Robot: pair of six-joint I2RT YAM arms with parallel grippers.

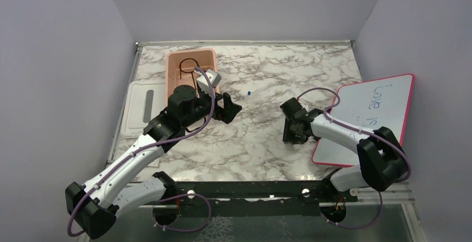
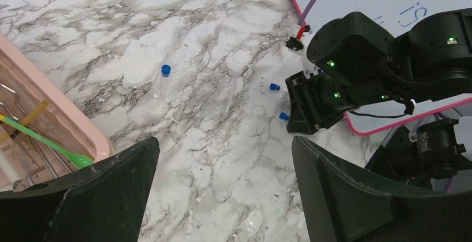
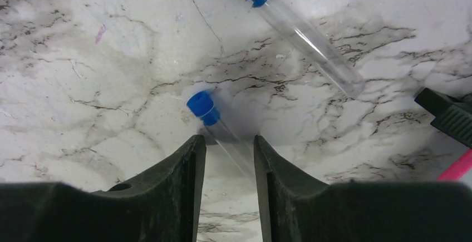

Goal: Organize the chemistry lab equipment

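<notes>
My right gripper [image 3: 229, 139] is closing on a clear test tube with a blue cap [image 3: 201, 105]. The tube lies slantwise between the fingers, not yet gripped, low over the marble. A second blue-capped tube [image 3: 300, 30] lies just beyond it. My left gripper [image 2: 225, 144] is wide open and empty above bare marble. From it I see a third capped tube [image 2: 165, 70] and the two by the right gripper [image 2: 274, 87]. The pink tub [image 1: 210, 55] holds the black wire ring [image 1: 189, 63], a green spoon [image 2: 50, 142] and thin metal tongs [image 2: 14, 105].
The pink-framed whiteboard [image 1: 373, 114] lies at the right, its edge right behind my right gripper [image 1: 289, 125]. The tub's white lid [image 1: 133, 114] lies left of my left arm. A small red-tipped plug [image 2: 301, 30] sits where the purple cable meets my right gripper. Walls close in on three sides.
</notes>
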